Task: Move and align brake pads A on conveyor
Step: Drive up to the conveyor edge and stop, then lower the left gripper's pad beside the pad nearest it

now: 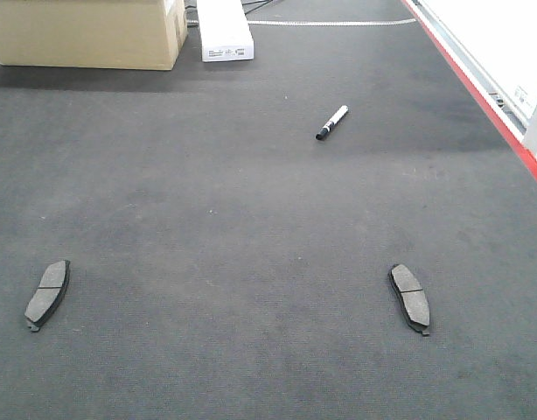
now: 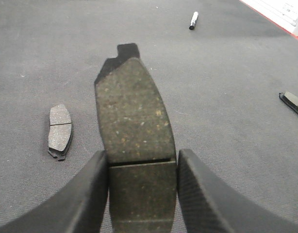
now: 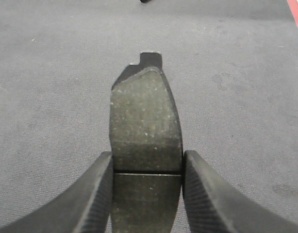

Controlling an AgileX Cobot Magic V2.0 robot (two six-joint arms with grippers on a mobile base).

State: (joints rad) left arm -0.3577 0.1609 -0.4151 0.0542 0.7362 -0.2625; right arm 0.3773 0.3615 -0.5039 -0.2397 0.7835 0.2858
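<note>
On the belt: two brake pads lie flat on the conveyor [image 1: 268, 227], the left lying pad [image 1: 47, 294] and the right lying pad [image 1: 410, 298], well apart from each other.
Pads held: two more, each seen only from its own wrist view, making four in all.
Left pincer [image 2: 142, 191]: clamped on the left held pad [image 2: 133, 116], one dark finger pressing each long edge near the central groove.
Right pincer [image 3: 147, 191]: clamped on the right held pad [image 3: 145, 116] the same way, fingers against both edges at the groove.
Marker pen [image 1: 332, 122]: one, black and white, lying on the belt farther back, apart from every pad.
Boxes: one cardboard box [image 1: 85, 33] and one white box [image 1: 224, 31] at the far end.
Edge stripe [image 1: 478, 92]: red, along the belt's right side.
Cut off: both held pads run out of the bottom of their views; the right lying pad is clipped at the edge of the left wrist view.
Height: the held pads hang above the belt.
</note>
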